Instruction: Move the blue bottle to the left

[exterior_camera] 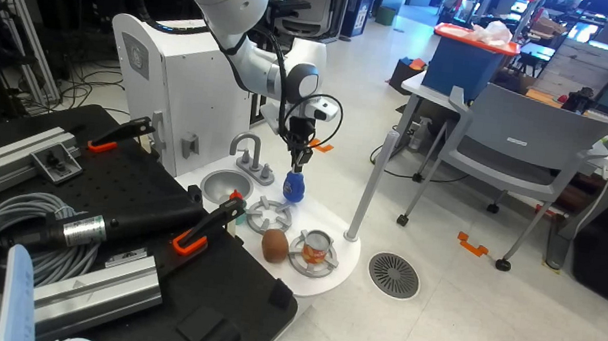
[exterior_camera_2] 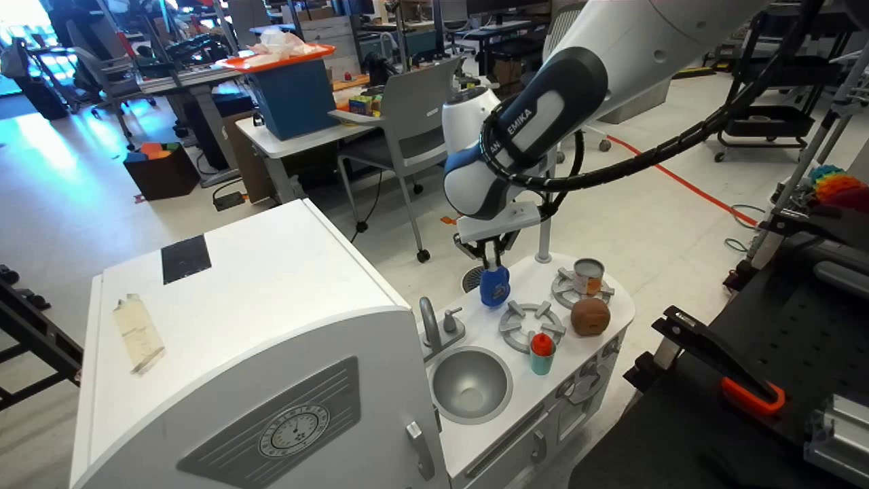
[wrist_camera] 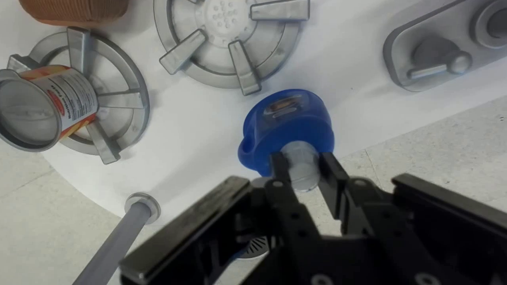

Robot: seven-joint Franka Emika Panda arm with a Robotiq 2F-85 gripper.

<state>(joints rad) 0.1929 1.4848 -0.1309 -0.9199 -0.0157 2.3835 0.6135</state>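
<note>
Bench [wrist_camera: 186, 126]: white, round-ended. Pincer [wrist_camera: 305, 168]: pinched the bottle [wrist_camera: 291, 118] by its pale cap [wrist_camera: 302, 164]. Bare burner [wrist_camera: 229, 39]: lay just beside the bottle. Bottle: blue, near the bench's edge; whether lifted could not be told. Progress: grip and leftward shift seemingly done; release seemingly remained.

— Spot any lettering [exterior_camera_2: 521, 121] on the arm [exterior_camera: 237, 5]?
— Yes: "EMIKA", in white on black.
— And otherwise?
— Smooth white, rounded, banded black at the joints [exterior_camera_2: 580, 78]. Carries a thick black cable [exterior_camera_2: 638, 164]. Ends in a black end effector [wrist_camera: 305, 166] with round screw heads [wrist_camera: 360, 183].
</note>
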